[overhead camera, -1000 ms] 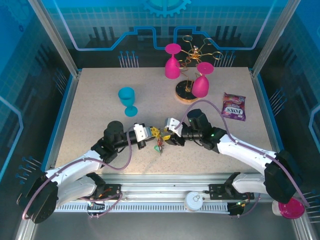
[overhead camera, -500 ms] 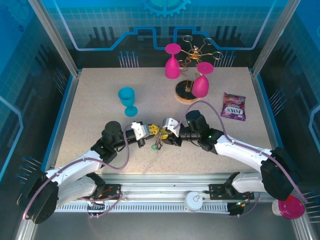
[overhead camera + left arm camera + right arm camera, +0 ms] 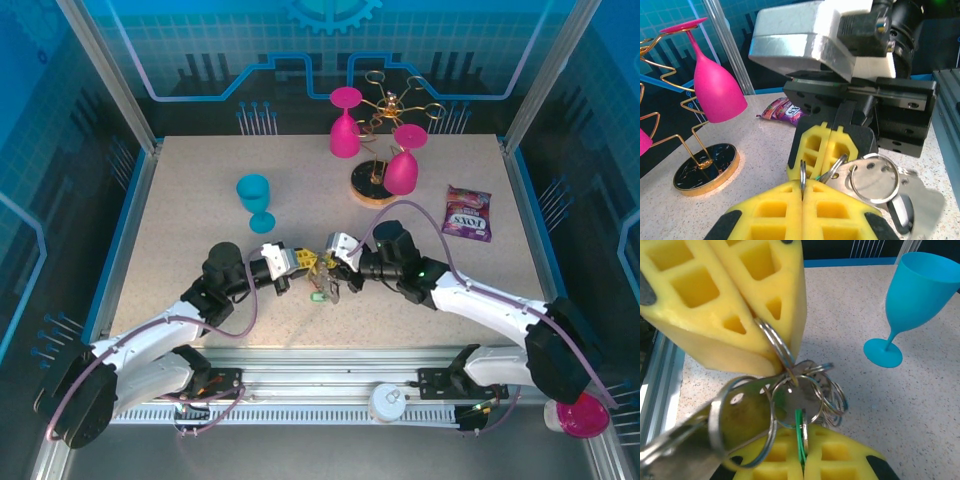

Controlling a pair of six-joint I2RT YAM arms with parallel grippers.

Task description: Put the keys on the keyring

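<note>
Centre of the top view: my left gripper (image 3: 298,262) and right gripper (image 3: 332,264) meet tip to tip, both closed. The left pinches the keyring (image 3: 802,174) edge-on. The right clamps the keys (image 3: 795,402), bunched between the two.

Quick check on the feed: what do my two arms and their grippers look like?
The left arm and right arm have white shells with black joints. A thin purple cable loops along each. The left gripper and right gripper have yellow fingers with square cut-outs, on black and white bodies. A small green light glows on the right arm.
</note>
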